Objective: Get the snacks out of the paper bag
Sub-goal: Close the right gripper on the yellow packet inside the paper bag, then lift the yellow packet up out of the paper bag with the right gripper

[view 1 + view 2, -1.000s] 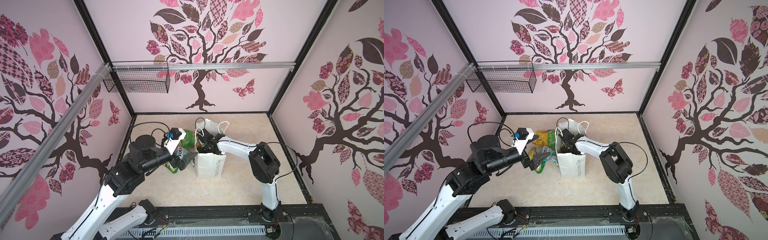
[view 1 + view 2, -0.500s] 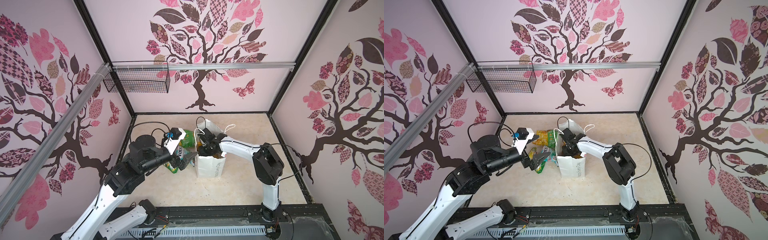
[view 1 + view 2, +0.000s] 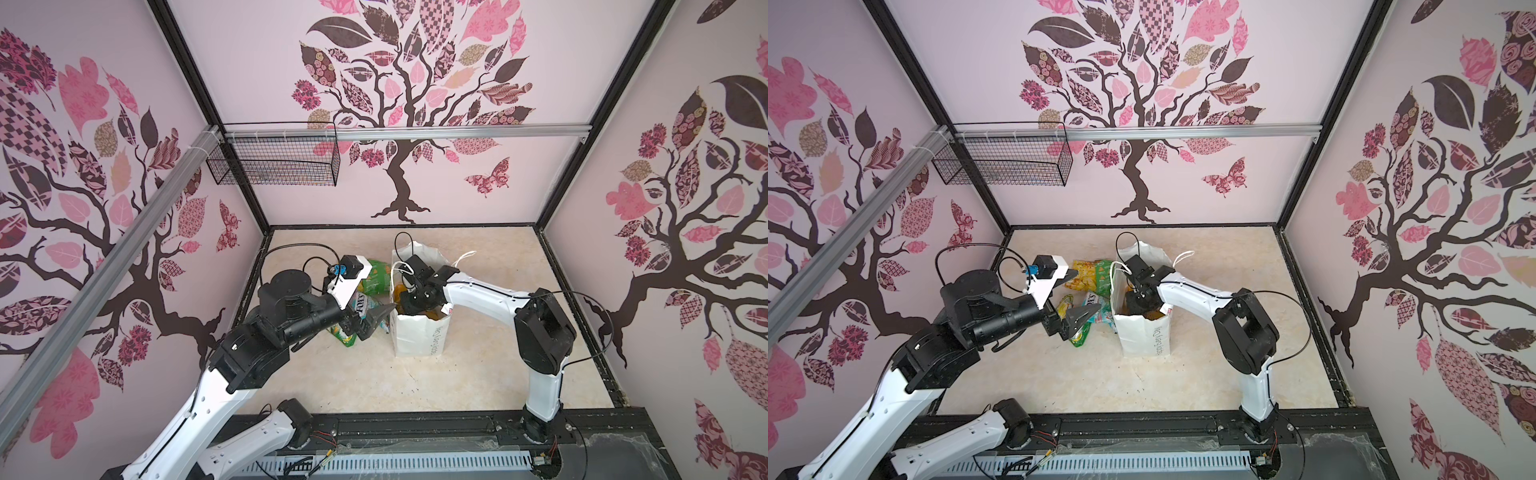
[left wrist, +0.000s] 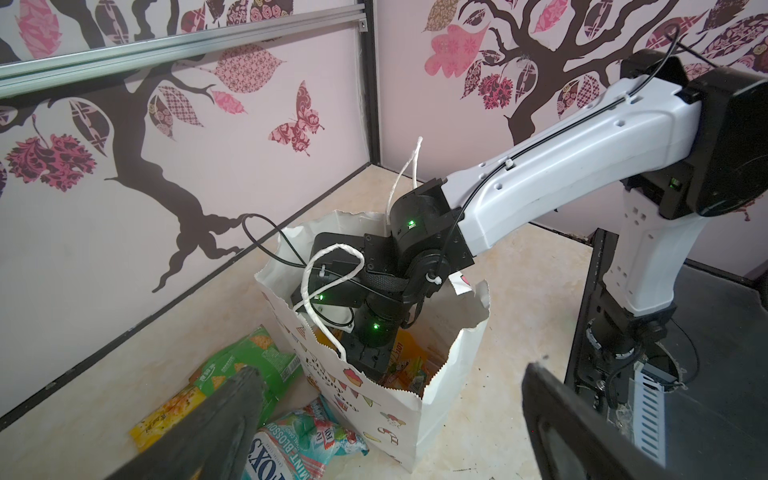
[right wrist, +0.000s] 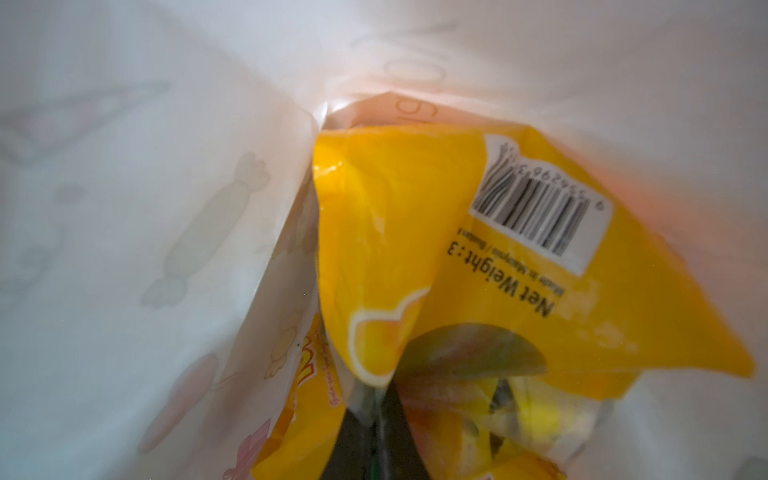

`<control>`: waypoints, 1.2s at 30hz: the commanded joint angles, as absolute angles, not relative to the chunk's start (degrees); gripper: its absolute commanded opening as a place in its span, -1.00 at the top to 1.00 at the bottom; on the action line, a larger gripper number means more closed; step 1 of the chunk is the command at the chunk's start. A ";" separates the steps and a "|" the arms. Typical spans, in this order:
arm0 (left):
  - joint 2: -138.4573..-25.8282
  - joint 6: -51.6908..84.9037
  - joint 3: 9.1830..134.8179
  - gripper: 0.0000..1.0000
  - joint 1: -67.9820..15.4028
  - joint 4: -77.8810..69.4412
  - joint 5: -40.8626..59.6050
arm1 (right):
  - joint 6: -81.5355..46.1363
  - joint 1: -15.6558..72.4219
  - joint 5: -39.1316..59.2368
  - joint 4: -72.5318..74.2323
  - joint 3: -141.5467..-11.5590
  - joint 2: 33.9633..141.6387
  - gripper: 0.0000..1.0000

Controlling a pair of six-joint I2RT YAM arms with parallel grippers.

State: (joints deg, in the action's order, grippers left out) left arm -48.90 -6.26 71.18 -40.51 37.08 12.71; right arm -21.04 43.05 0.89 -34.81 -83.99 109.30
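The white paper bag [image 3: 419, 336] [image 3: 1144, 338] [image 4: 399, 411] stands upright mid-floor. My right gripper [image 3: 415, 305] [image 3: 1140, 305] [image 5: 378, 399] reaches down inside it, shut on the clear edge of a yellow-orange snack packet [image 5: 457, 270] [image 4: 409, 361]. More yellow wrapping lies under it. Left of the bag, on the floor, lie a green packet [image 3: 376, 280] [image 4: 249, 357], a yellow one [image 3: 1081, 278], a teal-red FOX'S packet [image 3: 1096, 311] [image 4: 299, 444] and a green-yellow one [image 3: 345, 336]. My left gripper [image 3: 376, 322] [image 3: 1081, 322] [image 4: 390, 368] hovers open above them, holding nothing.
A black wire basket [image 3: 274, 166] hangs on the back wall at the left. The right arm's elbow [image 3: 544, 328] stands right of the bag. Black frame rails [image 3: 415, 428] edge the floor at the front and sides.
My right gripper has closed inside the bag on the yellow-orange packet, and its arm has shifted slightly. The left arm has not moved.
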 commanded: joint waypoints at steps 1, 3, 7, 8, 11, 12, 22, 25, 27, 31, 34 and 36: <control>-49.09 -6.50 70.98 -0.97 -40.61 36.53 12.92 | -21.38 43.50 1.19 -36.12 -85.52 103.25 0.90; -49.04 -6.50 71.01 -0.97 -40.63 36.47 12.97 | -21.35 43.48 0.58 -36.32 -85.81 102.26 0.90; -49.10 -6.42 70.95 -0.97 -40.63 36.36 13.06 | -21.27 43.50 0.01 -36.47 -86.27 100.62 0.91; -49.06 -6.33 70.96 -0.97 -40.66 36.30 13.02 | -21.27 43.50 -0.16 -36.47 -86.39 100.17 0.92; -49.08 -6.24 71.03 -0.97 -40.65 36.27 13.10 | -21.18 43.49 -0.87 -36.80 -87.03 99.29 0.92; -49.10 -6.30 71.09 -0.97 -40.61 36.26 13.13 | -21.10 43.48 -1.09 -37.00 -87.42 98.99 0.93; -48.67 -6.50 70.95 -0.97 -40.64 36.60 12.72 | -21.66 43.48 -1.60 -36.93 -90.18 95.44 0.94; -48.69 -6.42 70.88 -0.97 -40.62 36.47 12.74 | -21.80 43.47 -1.84 -35.60 -89.74 94.16 0.95; -48.74 -6.31 70.72 -0.97 -40.61 36.28 12.83 | -21.55 43.47 -2.56 -35.87 -90.12 94.00 0.95; -49.08 -4.31 69.02 -0.97 -40.66 34.28 12.83 | -21.27 43.41 -3.78 -38.22 -91.70 95.24 0.95; -50.78 -1.16 68.48 -0.97 -40.63 33.82 12.48 | -21.53 43.43 -3.17 -39.20 -92.60 95.63 0.95; -51.90 0.01 68.47 -0.97 -40.69 34.26 11.06 | -21.80 43.48 -3.08 -39.27 -93.07 95.30 0.95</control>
State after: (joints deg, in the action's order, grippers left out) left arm -50.52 -2.79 70.28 -40.51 35.24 12.45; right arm -21.23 43.38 -2.20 -40.49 -89.30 98.08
